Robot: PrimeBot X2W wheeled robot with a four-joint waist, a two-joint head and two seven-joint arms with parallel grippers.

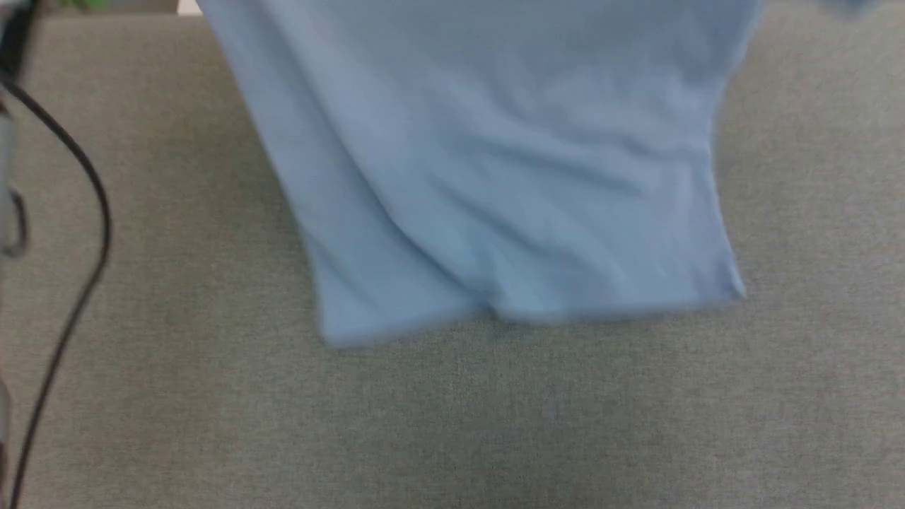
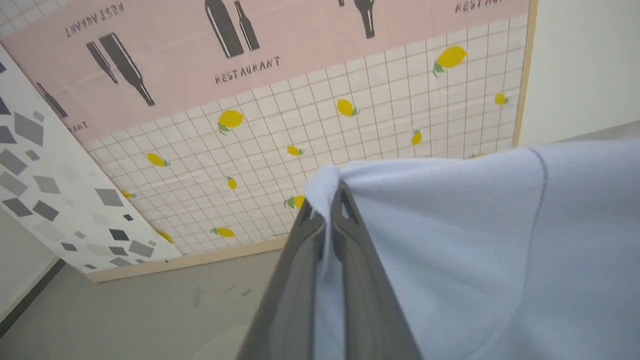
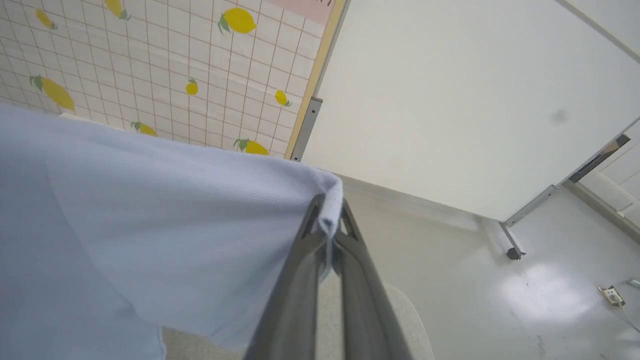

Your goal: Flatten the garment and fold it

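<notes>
A grey table (image 1: 452, 424) lies under the T-shirt (image 1: 495, 177). In the head view the light blue cloth comes down from the top edge over the far part of the table, and its bottom hem ends about midway across the table. The hem is blurred, so I cannot tell whether it touches the table. At the table's left side a black cable (image 1: 85, 212) curves down past some blurred dark gear. Nothing lies on the near part of the table in front of the hem.

Beyond the table, the wrist views show a tiled wall panel (image 2: 300, 130) printed with yellow lemons, and above it a pink band (image 2: 200, 50) with dark bottle shapes and the word RESTAURANT. To the right of the panel stands a plain white partition (image 3: 450, 100) on a small wheel (image 3: 512, 254). A pale floor (image 3: 450, 280) runs beneath it, with a wall plug (image 3: 611, 296) lying on it further right.

Both arms are raised above the table, fingers pointing out towards the wall. The left gripper (image 2: 327, 205) is pressed together on a bunched upper corner of the T-shirt, with the cloth spreading away to its right. The right gripper (image 3: 330, 212) pinches the opposite upper corner, the cloth stretching away to its left. The top edge runs fairly taut between them.
</notes>
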